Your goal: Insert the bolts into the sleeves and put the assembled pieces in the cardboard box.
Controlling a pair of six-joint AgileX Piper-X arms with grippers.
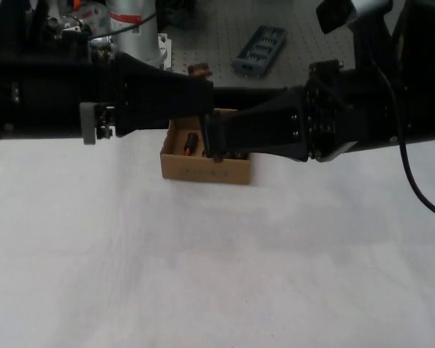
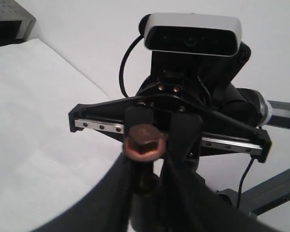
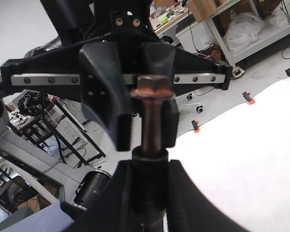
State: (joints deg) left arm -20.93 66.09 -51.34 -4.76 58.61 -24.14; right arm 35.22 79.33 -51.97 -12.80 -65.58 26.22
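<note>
Bolt (image 3: pixel 152 116) and sleeve (image 3: pixel 150 193) are mated and held up off the bench (image 1: pixel 203 283). The copper hex head is at the free end, a length of bare shaft shows, and the rest is sunk into the black sleeve. Right gripper (image 3: pixel 150 166) is clamped on that sleeve, one finger on either side, tight against it. Left gripper (image 2: pixel 146 164) is right up at the bolt, just under the head, nose to nose with the right one. Whether it's actually pinching, can't tell. From the high view the two arms meet above the cardboard box (image 1: pixel 203 172), which sits on the bench toward its far edge, about midway along it. One dark piece with an orange end (image 1: pixel 191 143) lies inside the box, near a side wall.
</note>
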